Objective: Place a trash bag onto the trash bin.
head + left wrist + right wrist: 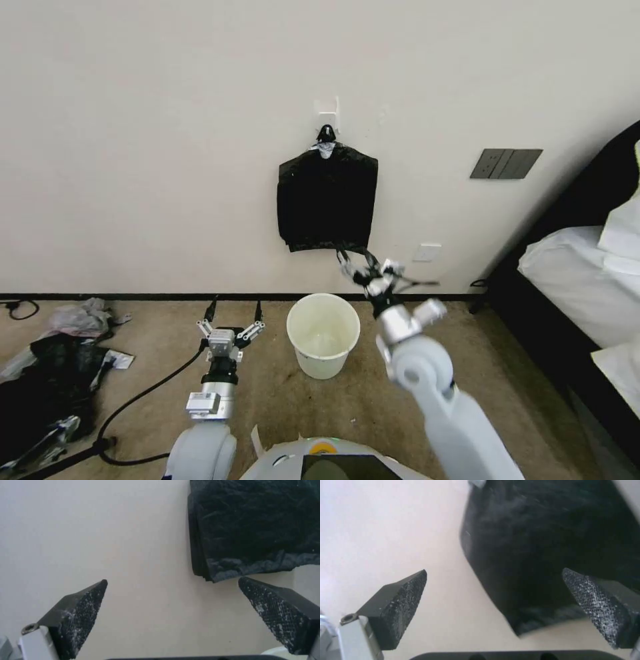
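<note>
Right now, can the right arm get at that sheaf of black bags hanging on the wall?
Probably yes. The right gripper is open just under the sheaf of bags, with nothing between them; the trash bin stands lower, clear of the way.

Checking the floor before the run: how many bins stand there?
1: the trash bin stands on the carpet by the wall, below the hanging sheaf of black bags, between the left tool and the right tool.

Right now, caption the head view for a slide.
Right claw open below the hanging bag sheaf; left claw open beside the trash bin.
</note>
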Controlling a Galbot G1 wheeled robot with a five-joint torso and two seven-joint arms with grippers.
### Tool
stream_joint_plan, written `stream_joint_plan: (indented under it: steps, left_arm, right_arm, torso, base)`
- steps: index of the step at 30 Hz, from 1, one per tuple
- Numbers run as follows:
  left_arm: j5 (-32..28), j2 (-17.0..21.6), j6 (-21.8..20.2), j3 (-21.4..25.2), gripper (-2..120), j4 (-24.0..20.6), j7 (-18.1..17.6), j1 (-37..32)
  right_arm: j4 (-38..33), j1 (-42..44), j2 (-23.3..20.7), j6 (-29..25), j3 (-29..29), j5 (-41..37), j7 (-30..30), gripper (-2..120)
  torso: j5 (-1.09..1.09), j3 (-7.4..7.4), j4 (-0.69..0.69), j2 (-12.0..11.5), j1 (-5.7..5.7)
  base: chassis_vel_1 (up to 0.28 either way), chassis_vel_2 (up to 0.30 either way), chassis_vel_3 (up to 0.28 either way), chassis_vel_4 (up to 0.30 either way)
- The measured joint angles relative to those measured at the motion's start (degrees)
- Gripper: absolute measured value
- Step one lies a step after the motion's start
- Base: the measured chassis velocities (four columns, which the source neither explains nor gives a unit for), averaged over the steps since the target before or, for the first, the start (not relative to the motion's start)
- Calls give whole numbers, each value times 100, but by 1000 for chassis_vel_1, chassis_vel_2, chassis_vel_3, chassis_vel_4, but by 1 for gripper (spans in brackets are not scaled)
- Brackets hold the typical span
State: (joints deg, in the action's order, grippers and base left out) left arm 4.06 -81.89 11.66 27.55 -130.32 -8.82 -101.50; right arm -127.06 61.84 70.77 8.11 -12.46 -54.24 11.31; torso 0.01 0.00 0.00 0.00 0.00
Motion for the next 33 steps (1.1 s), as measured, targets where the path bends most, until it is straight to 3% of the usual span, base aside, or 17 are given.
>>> stream_joint_plan:
  steps: [8, 17, 22, 33]
  left_arm:
    - [34, -58, 52, 34, 100, -1, 9, -57]
    - [55, -81, 62, 27, 100, -6, 16, -57]
    - [54, -62, 63, 57, 100, -19, 18, -57]
    - [52, -50, 8, 58, 100, -101, 11, -50]
  right_arm:
    - [405, -1612, -51, 442, 189, -1771, 370, 100]
    - [1638, -2944, 348, 499, 256, -2676, 550, 100]
    - [2142, -3519, 531, 500, 190, -2868, 551, 100]
    - [2800, -3928, 807, 582, 130, -2772, 411, 100]
  torso:
    - [-1, 0, 0, 0, 0]
    - [-1, 1, 0, 0, 1]
    - [-1, 1, -1, 0, 0]
    - [-1, 0, -1, 0, 0]
  base:
    - [0, 0, 0, 0]
    - [0, 0, 0, 0]
    - [0, 0, 0, 0]
    - [0, 0, 0, 0]
